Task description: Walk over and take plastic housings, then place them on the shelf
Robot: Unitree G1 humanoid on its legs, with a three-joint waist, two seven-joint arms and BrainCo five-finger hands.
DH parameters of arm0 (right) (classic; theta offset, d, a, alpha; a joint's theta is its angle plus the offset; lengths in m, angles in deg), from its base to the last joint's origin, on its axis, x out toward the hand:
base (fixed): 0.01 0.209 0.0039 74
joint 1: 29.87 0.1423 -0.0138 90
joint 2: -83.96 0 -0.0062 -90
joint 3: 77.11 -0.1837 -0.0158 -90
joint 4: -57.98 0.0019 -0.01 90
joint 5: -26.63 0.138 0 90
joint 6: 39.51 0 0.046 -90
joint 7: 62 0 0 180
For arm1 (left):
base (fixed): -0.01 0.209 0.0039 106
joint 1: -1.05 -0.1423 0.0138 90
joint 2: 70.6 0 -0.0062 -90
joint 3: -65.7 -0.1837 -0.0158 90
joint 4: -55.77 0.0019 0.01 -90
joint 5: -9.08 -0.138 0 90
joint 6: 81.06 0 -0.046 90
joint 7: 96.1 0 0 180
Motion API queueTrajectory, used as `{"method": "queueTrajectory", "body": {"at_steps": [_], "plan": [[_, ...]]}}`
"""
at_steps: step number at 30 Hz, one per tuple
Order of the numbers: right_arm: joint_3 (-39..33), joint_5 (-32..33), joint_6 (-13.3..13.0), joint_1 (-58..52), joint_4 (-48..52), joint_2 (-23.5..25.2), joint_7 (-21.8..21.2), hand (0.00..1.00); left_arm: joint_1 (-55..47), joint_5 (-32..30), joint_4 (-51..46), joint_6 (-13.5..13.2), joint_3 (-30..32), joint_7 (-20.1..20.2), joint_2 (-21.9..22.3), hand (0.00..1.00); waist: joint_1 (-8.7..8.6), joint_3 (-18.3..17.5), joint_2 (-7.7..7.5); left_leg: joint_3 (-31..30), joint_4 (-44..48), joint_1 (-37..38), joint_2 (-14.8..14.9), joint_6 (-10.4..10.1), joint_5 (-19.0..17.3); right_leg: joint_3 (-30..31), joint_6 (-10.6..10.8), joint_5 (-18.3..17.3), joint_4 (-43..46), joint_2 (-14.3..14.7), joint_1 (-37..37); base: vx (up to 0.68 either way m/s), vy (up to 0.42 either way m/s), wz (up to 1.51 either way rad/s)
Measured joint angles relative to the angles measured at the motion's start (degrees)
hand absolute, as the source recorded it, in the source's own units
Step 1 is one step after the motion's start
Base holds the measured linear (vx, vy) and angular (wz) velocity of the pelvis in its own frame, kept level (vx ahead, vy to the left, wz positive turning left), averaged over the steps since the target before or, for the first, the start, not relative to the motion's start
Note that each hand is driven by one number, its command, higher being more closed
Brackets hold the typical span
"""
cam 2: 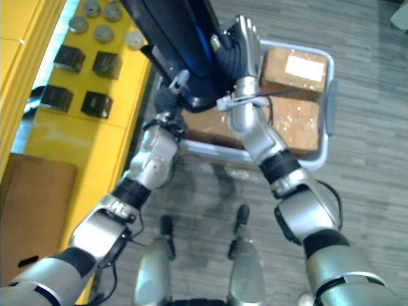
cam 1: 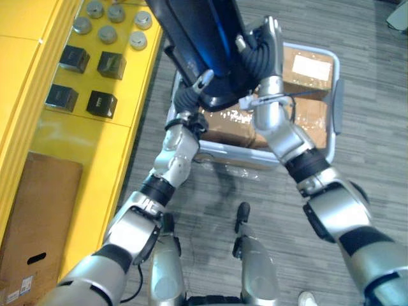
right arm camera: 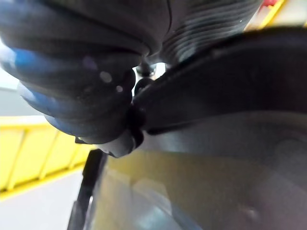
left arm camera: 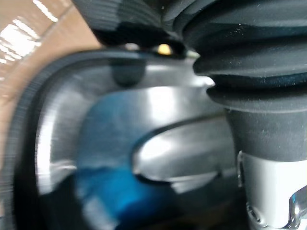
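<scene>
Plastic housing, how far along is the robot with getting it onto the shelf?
Done: the dark plastic housing is picked up, held between the left hand and right hand above the grey bin of cardboard boxes. In hand: carrying it. Left: setting it on the yellow shelf at the robot's left, beside the black boxes and grey discs.

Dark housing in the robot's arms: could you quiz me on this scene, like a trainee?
1. The dark housing is carried between: A) the left hand and the right hand; B) one hand and the shelf; C) a person's hands.
2. True or false: the black cubes sit in the grey bin.
3. Fill in: the bin holds ___ boxes.
Key: 1 A; 2 false, they sit on the yellow shelf; 3 cardboard.
</scene>
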Motion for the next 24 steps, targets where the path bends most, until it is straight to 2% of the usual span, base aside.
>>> {"method": "queueTrajectory", "body": {"at_steps": [3, 5, 9, 11, 15, 19, 21, 24], "plan": [[-0.22, 0.13, -1.69, -3.49, 3.43, 0.53, -0.67, 1.0, -0.77, -1.97, -2.26, -1.6, 1.41, -2.27, -0.27, 1.0, -0.48, -0.04, -0.07, 0.27, -0.64, 1.02, -0.01, -0.06, 0.04, 0.0, 0.01, 0.01, -0.43, 0.02, 0.91, 0.03, 0.018, -0.01], [-0.58, 1.17, -1.82, -5.43, 5.9, 0.56, -0.68, 1.0, -0.9, -3.79, -2.99, -1.86, 1.32, -3.65, -0.48, 1.0, -0.57, -0.04, -0.07, 0.49, -1.1, 1.88, -0.01, -0.11, 0.14, 0.04, 0.01, 0.01, -0.64, 0.03, 1.53, 0.0, 0.0, 0.0], [-0.74, 1.19, -1.84, -10.64, 11.06, 0.74, -0.96, 1.0, -3.65, -4.21, -4.96, -2.4, 1.29, -4.27, -0.56, 1.0, -0.8, -0.21, -0.36, 1.05, -2.61, 4.78, 0.0, -0.26, 0.33, 0.18, 0.04, 0.02, -1.78, 0.22, 3.93, 0.03, 0.018, -0.06], [-0.86, 1.18, -2.03, -13.79, 14.33, 0.86, -0.99, 1.0, -4.02, -3.86, -4.98, -2.49, 1.31, -4.07, -1.06, 1.0, -0.91, -0.65, -1.12, 1.23, -2.87, 5.28, 0.0, -0.34, 0.38, 0.34, 0.08, 0.05, -2.06, 0.28, 4.25, 0.01, 0.021, -0.04], [-0.98, 1.03, -2.21, -17.61, 16.34, 1.97, -0.98, 1.0, -6.99, -2.76, -5.49, -2.45, 1.2, -1.18, -1.2, 1.0, -1.09, -1.15, -1.7, 1.56, -4.28, 8.33, -0.06, -0.37, 0.52, 0.27, 0.1, 0.16, -3.4, 0.43, 7.2, 0.0, 0.005, -0.01], [-0.32, 0.95, -2.88, -21.41, 18.33, 2.96, 0.14, 1.0, -10.35, 0.68, -5.93, -2.43, 0.8, 3.16, -1.27, 1.0, -1.12, -3.31, -3.45, 1.84, -5.59, 9.55, -0.07, -0.55, 0.78, -0.02, 0.13, 0.29, -4.62, 0.59, 8.32, 0.0, 0.0, 0.0], [0.12, 0.96, -2.87, -22.48, 18.63, 3.28, 0.28, 1.0, -11.88, 1.47, -6.3, -2.47, 0.62, 3.66, -1.19, 1.0, -1.12, -3.52, -3.48, 1.86, -6.21, 11.03, -0.08, -0.58, 0.82, -0.17, 0.13, 0.29, -5.08, 0.63, 9.79, 0.04, 0.017, 0.02], [0.83, 0.96, -2.89, -26.48, 21.32, 4.0, 1.23, 1.0, -16.19, 1.58, -8.92, -2.7, 0.28, 5.27, -1.13, 1.0, -1.08, -6.72, -3.25, 1.9, -7.5, 12.21, -0.25, -0.63, 0.88, -0.55, 0.41, 0.49, -6.44, 0.64, 11.13, 0.06, 0.013, 0.04]]}}
